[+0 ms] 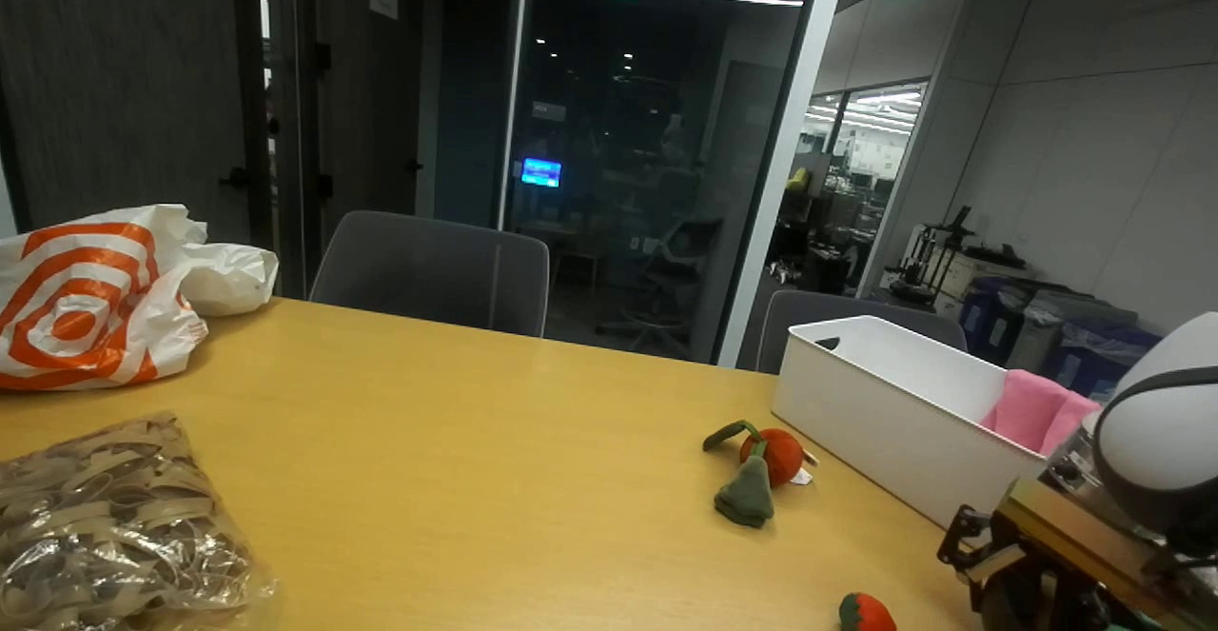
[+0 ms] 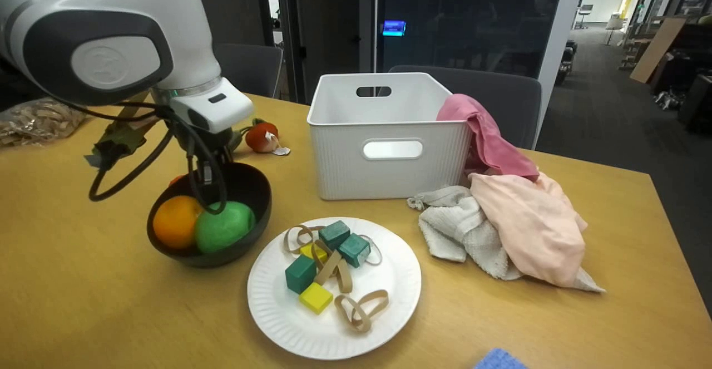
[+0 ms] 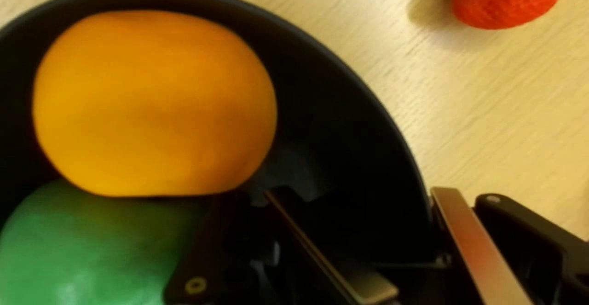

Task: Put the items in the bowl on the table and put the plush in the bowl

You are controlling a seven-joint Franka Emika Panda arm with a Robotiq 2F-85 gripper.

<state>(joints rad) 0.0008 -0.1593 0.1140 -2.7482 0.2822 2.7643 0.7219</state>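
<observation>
Where the yellow-tan table (image 2: 634,235) stretches through an exterior view, a white bin (image 2: 353,177) stands as the largest container, a pink cloth (image 2: 489,141) draped over its rim at 3 o'clock. Next down, a white plate (image 2: 403,280) between the bin's 6 and 7 o'clock: three dark green blocks (image 2: 300,273), two yellow blocks (image 2: 316,298), looped tan bands (image 2: 361,320). Then the black bowl (image 2: 250,185), just beside the plate at its 10 o'clock, holding a rounded orange piece (image 2: 175,223) and a green ball (image 2: 225,229).

In the wrist view the gripper (image 3: 359,193) is at the bowl, fingers (image 3: 478,250) closed, one over the bowl's inside, the other at the rim; whether that one touches, cannot tell. Gripper as dial centre: orange piece at 10 o'clock, green ball between 8 and 9.

The plush (image 1: 761,471) lies on the table, outside the bowl, at the gripper's 10 o'clock in an exterior view, apart from it. Smallest: a red strawberry-like piece (image 1: 866,615), also on the table, at 1 o'clock in the wrist view.
</observation>
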